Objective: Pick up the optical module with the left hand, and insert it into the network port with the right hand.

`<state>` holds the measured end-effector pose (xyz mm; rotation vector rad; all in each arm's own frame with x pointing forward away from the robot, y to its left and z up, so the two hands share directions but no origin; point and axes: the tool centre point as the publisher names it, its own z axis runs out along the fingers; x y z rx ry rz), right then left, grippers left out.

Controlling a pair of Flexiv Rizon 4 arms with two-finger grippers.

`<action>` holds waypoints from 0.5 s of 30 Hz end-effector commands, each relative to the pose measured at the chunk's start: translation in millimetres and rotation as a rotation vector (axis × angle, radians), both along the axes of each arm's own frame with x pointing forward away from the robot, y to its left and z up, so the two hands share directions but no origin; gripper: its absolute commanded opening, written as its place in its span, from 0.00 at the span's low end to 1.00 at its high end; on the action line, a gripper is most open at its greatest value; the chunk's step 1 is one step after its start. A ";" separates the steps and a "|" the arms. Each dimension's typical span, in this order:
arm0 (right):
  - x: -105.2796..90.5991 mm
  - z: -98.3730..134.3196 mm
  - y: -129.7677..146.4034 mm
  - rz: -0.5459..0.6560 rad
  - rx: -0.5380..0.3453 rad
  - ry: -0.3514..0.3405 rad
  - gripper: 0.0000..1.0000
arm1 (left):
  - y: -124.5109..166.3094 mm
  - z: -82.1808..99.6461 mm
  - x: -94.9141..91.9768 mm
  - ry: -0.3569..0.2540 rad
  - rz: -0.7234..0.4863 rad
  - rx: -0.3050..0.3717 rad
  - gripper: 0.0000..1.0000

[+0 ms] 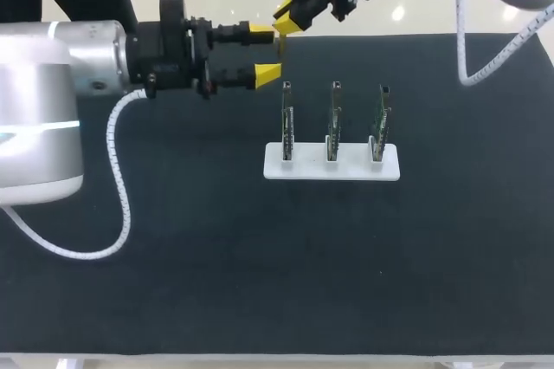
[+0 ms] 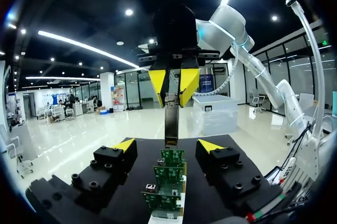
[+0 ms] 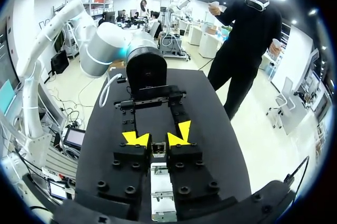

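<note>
The optical module (image 1: pixel 281 41), a small dark metal stick, hangs from my right gripper (image 1: pixel 286 22), which is shut on its top end above the table's far edge. In the right wrist view the module (image 3: pixel 158 149) sits pinched between that gripper's (image 3: pixel 157 141) yellow tips. My left gripper (image 1: pixel 265 53) stands open, its fingers either side of the module and apart from it. From the left wrist, the module (image 2: pixel 170 121) hangs ahead between the spread fingers of the left gripper (image 2: pixel 167 146). Three green port boards (image 1: pixel 333 122) stand upright in a white rack (image 1: pixel 331 164).
The rack sits right of the table's middle on the black mat (image 1: pixel 216 256), just in front of and below both grippers. A white coiled cable (image 1: pixel 117 204) from my left arm trails over the mat at the left.
</note>
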<state>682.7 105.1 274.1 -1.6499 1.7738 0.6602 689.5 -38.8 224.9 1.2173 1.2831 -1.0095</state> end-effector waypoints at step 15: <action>3.8 -0.8 -0.5 0.008 0.002 0.000 0.00 | 59.6 13.0 -8.9 0.072 -0.041 0.257 1.00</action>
